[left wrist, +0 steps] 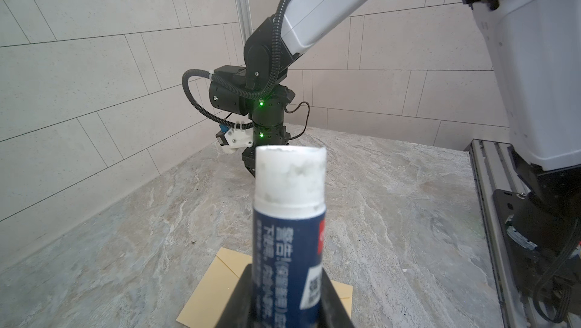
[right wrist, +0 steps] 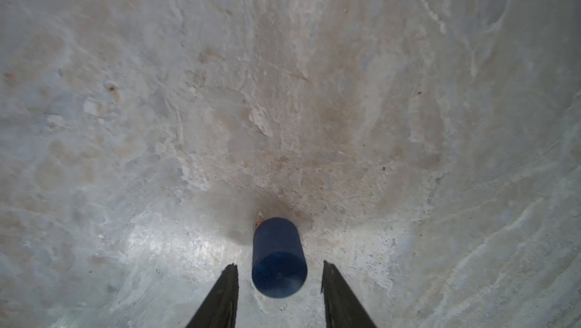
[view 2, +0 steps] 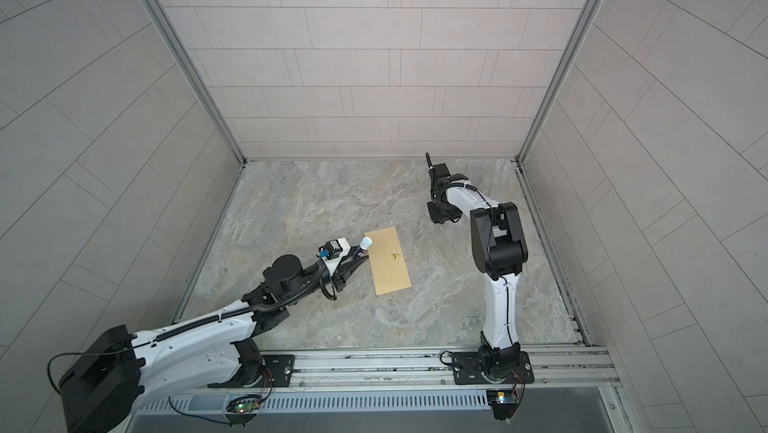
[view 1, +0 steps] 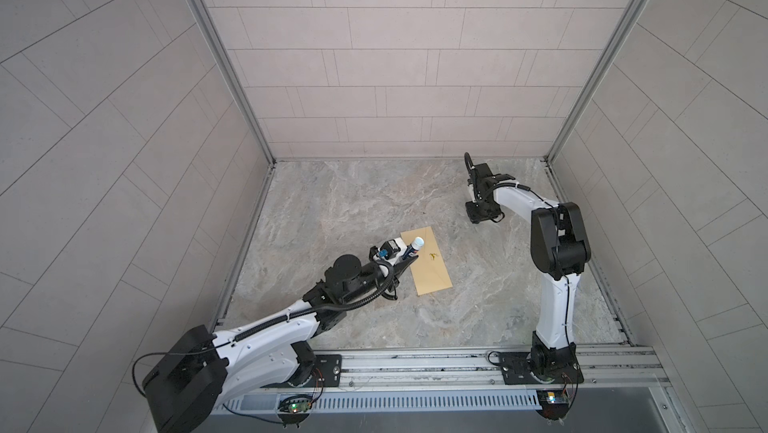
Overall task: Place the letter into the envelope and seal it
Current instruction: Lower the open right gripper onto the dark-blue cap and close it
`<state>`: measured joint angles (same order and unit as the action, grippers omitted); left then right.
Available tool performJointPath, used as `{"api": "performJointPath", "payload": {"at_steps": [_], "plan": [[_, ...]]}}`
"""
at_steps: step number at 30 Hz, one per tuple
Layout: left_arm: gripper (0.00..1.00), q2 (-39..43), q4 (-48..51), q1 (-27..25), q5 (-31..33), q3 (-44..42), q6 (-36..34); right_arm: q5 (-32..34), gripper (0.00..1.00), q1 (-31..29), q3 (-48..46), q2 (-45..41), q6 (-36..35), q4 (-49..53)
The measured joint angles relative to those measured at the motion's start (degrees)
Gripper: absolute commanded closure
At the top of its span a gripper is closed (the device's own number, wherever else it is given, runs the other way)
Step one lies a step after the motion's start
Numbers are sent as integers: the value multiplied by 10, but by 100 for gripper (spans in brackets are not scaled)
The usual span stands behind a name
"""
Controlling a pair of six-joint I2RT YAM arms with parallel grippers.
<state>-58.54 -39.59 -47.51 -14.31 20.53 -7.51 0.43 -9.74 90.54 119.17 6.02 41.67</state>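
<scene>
The yellow-tan envelope (view 1: 428,262) (view 2: 390,262) (left wrist: 213,285) lies flat near the middle of the marble table in both top views. The letter is hidden. My left gripper (view 1: 409,258) (view 2: 359,257) (left wrist: 287,279) is at the envelope's left edge. It is shut on an uncapped blue glue stick (view 1: 415,245) (view 2: 364,245) (left wrist: 289,232), whose white glue end points up. My right gripper (view 1: 484,217) (view 2: 444,215) (right wrist: 279,266) points down at the far right of the table. Its jaws are open on either side of a dark blue cap (right wrist: 276,241) standing on the table, with a gap on each side.
Tiled walls (view 1: 374,78) close the table on three sides. A metal rail (view 1: 415,364) with both arm bases runs along the front edge. A small yellowish mark (view 1: 433,256) shows on the envelope's face.
</scene>
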Motion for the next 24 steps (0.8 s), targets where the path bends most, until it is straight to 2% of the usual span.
{"api": "performJointPath", "payload": {"at_steps": [24], "plan": [[100, -9, 0, 0, -10, 0, 0, -1, 77, 0, 27, 27, -3, 2]]}}
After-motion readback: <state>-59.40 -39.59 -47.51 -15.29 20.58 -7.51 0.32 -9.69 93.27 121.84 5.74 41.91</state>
